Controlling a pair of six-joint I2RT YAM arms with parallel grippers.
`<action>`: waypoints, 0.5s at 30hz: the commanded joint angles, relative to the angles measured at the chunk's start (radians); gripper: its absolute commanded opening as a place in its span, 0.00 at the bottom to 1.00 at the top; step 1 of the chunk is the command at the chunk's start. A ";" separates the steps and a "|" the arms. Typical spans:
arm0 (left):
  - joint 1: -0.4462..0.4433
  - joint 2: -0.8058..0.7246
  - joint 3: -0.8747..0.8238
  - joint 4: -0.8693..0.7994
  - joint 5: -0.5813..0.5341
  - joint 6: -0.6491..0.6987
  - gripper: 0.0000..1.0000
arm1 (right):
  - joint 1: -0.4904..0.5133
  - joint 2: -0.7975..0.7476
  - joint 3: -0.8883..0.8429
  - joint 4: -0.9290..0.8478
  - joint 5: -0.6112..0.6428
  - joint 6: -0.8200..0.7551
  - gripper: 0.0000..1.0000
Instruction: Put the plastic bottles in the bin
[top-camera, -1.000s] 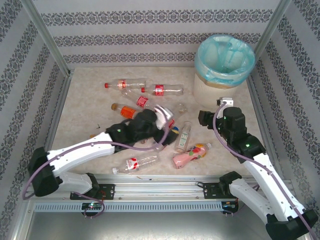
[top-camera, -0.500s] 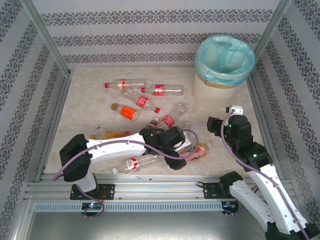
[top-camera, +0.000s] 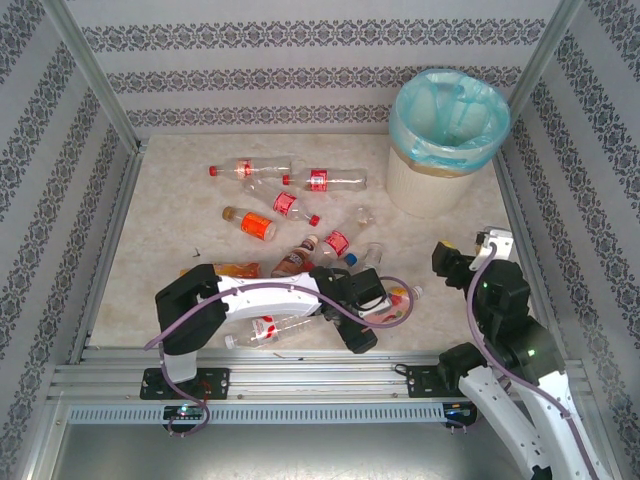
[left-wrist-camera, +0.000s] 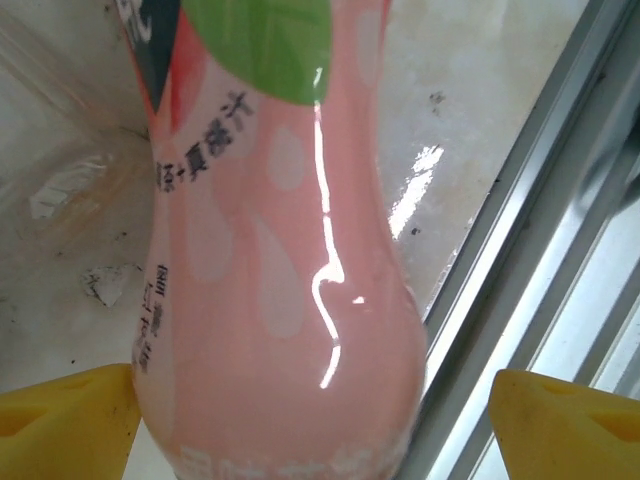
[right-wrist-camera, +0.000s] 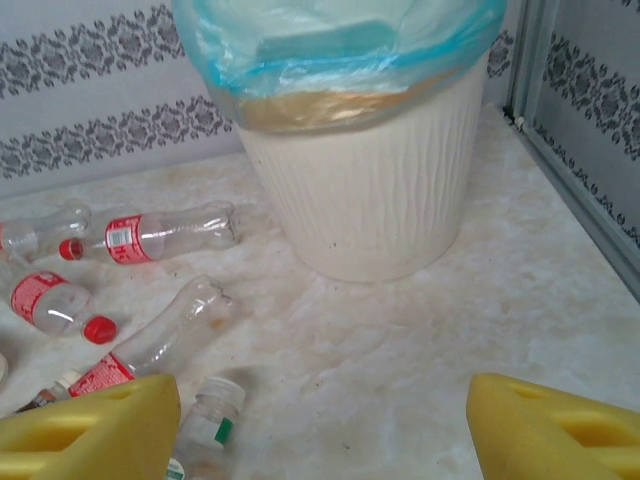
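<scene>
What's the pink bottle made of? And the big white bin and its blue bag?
The pink bottle looks like glossy plastic: a bright streak of light runs down it. The bin seems matte cream plastic, with fine ribbed lines. Its blue bag liner looks like thin see-through film, crinkled over the rim.

Chinese characters on pink bottle (left-wrist-camera: 280, 300)

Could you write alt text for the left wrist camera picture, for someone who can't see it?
A pink bottle with a green patch on its label lies close up between the left gripper's open yellow fingertips, on a pale table beside a metal rail.
</scene>
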 joint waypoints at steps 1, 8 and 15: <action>-0.012 0.016 0.033 -0.039 -0.055 0.017 0.90 | -0.007 -0.025 -0.008 0.013 0.036 -0.014 0.75; -0.008 0.052 0.054 -0.021 -0.092 0.036 0.83 | -0.007 -0.006 -0.015 -0.007 0.017 0.001 0.75; -0.009 0.080 0.071 -0.015 -0.051 0.017 0.70 | -0.006 0.006 -0.018 0.003 0.011 0.006 0.75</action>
